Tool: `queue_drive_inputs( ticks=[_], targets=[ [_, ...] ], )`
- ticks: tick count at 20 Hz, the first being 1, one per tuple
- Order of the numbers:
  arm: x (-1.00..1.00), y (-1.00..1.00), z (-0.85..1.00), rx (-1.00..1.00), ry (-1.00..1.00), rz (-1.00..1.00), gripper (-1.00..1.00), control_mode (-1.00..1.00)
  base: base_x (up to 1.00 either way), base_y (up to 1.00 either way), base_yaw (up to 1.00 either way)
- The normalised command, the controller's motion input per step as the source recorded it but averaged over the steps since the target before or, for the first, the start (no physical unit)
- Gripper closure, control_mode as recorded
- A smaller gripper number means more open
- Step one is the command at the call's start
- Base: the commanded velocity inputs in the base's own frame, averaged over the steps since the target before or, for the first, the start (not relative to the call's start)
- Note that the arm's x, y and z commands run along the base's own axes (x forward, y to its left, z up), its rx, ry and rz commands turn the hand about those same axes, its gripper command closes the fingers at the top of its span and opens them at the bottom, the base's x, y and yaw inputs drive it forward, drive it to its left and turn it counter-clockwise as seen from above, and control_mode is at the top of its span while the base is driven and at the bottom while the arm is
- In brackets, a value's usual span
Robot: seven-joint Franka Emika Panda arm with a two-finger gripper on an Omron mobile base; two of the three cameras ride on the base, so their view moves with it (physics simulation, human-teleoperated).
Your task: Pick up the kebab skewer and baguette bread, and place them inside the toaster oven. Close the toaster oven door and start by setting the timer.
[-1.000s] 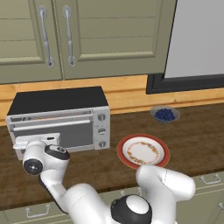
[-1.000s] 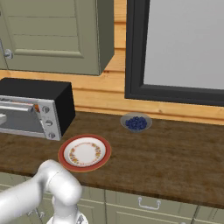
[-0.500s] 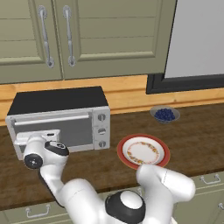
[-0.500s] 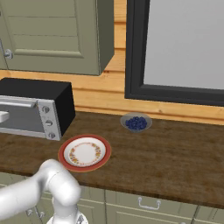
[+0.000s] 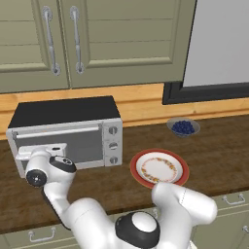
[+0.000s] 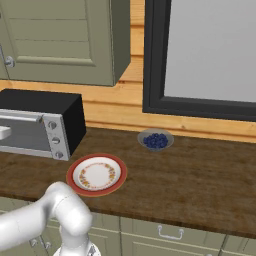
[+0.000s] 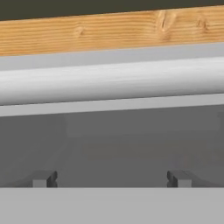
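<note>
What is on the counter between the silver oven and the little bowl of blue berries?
The red-rimmed plate sits between the toaster oven and the berry bowl, a bit nearer the counter's front edge. The right base view shows this best.

No legible text, labels, brands, numbers or signs anywhere. Toaster oven knob panel: three plain round knobs, markings too small to read. Plate centre: orange-brown decorative pattern, no lettering. Cabinet doors and window frame: unmarked.
</note>
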Motion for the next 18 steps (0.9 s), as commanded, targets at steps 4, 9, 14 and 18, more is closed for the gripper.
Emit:
queue_drive_inputs(
  ticks=[4,9,14,18],
  targets=[
    [0.18,0.00,0.00,0.00,0.00,0.00,-1.00,-1.00,0.00,0.00,0.00],
    [0.26,0.00,0.00,0.00,0.00,0.00,-1.00,-1.00,0.00,0.00,0.00],
    [0.15,-0.02,0.00,0.00,0.00,0.00,-1.00,-1.00,0.00,0.00,0.00],
    [-0.23,-0.54,0.01,0.00,-0.03,0.04,-1.00,-1.00,0.00,0.00,0.00]
  ],
)
